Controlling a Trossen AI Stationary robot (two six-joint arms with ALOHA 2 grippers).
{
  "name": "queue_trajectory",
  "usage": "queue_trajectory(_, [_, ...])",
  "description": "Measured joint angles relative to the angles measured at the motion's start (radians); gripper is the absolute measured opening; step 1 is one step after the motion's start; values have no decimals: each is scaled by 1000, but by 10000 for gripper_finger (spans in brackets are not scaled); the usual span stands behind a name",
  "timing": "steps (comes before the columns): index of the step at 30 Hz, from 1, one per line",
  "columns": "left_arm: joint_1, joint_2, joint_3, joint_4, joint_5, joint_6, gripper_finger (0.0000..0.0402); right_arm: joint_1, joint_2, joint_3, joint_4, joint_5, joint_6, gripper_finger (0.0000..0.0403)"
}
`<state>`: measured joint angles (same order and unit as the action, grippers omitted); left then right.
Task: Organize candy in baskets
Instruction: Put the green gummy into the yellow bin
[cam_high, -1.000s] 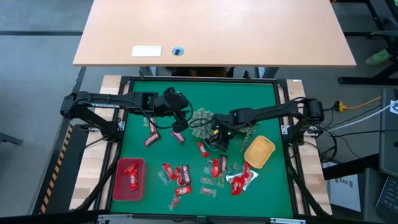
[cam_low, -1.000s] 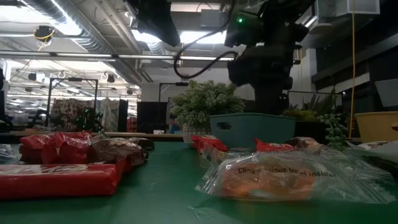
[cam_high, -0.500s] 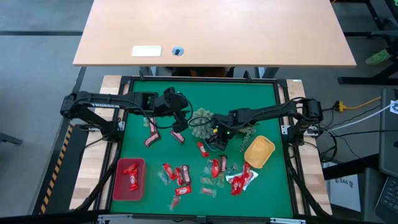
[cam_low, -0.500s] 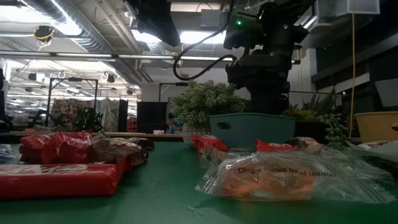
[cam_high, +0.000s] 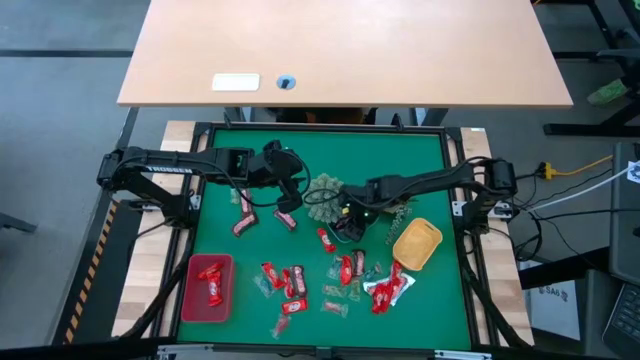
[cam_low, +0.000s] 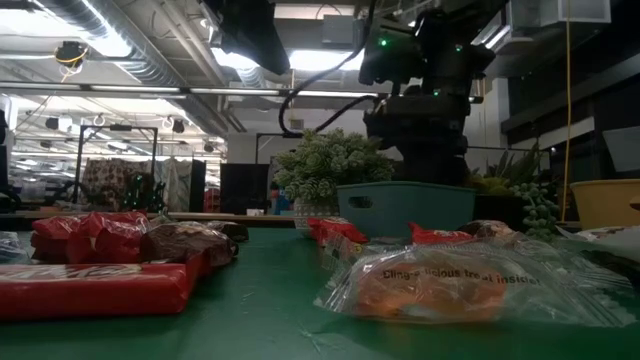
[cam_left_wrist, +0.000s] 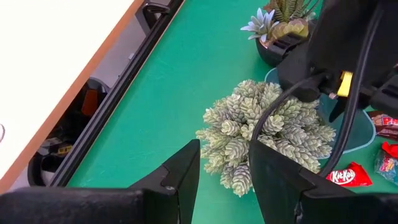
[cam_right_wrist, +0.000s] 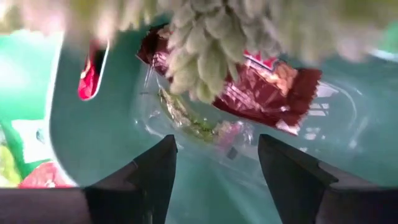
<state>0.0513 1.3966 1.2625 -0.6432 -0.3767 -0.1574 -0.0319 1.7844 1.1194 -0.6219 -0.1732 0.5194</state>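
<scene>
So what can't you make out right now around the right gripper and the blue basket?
- High view: the right gripper covers the blue basket, so its contents are hidden.
- Right wrist view: the spiky plant hangs blurred across the brown candy.
- Low view: the blue basket wall hides what lies inside.
- Left gripper: open, nothing between its fingers.

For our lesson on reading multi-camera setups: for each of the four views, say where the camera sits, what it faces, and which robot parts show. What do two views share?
High view: overhead, straight down; both arms, red basket.
Low view: table height, across candy; right arm above the blue basket.
Left wrist view: past the open left gripper toward a spiky plant.
Right wrist view: open right gripper over clear-wrapped candy.
Shared: the plant, high and left wrist views.
</scene>
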Motion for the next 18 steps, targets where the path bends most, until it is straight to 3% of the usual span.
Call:
queue_trajectory(13, [0,0,0,-1,0,0,132,0,50,2,26,24,-1,221])
queue_trajectory(18, [0,0,0,-1,0,0,132,0,51,2,30,24,0,175])
